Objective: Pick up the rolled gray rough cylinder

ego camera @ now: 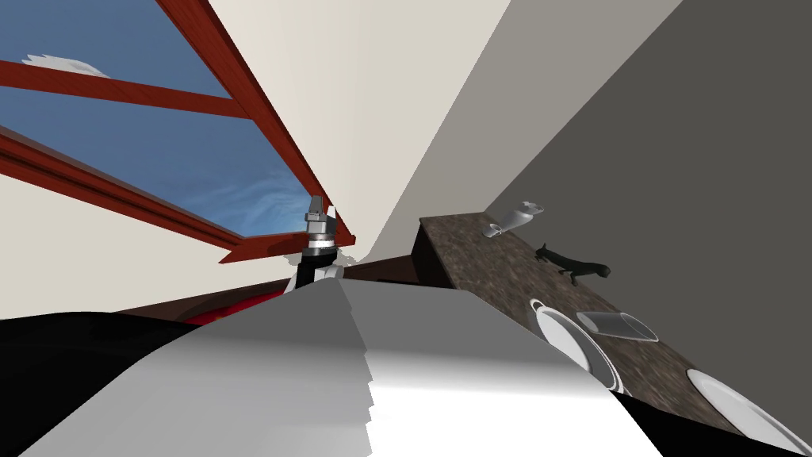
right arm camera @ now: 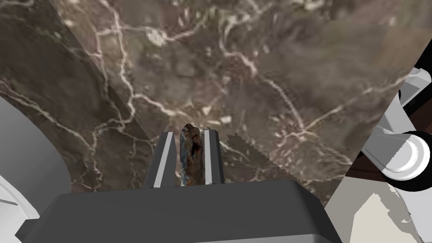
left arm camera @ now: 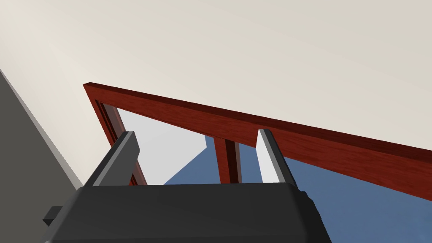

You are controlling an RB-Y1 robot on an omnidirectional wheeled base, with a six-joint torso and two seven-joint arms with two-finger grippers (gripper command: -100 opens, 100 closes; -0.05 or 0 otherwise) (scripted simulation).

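A brown marbled counter (right arm camera: 253, 84) lies just behind the fingers (right arm camera: 213, 156) of the right gripper (right arm camera: 188, 136). Well apart from the fingers (ego camera: 315, 208) of the left gripper (ego camera: 323, 208), to their right, the counter carries 1 upright white goblet (ego camera: 511, 220), 1 dark lizard-like figure (ego camera: 572, 264), 1 clear glass (ego camera: 617, 325) standing upright, 1 white plate (ego camera: 567, 337) just beside it and a 2nd plate (ego camera: 737, 408). Behind the left fingers stands a window (left arm camera: 228, 122) with a red-brown frame.

A home's dining corner: a dark brown veined marble counter (ego camera: 476, 262) carries round white plates (ego camera: 567, 341) and a clear drinking glass (ego camera: 617, 325), near a red-brown wooden window frame (ego camera: 119, 91).
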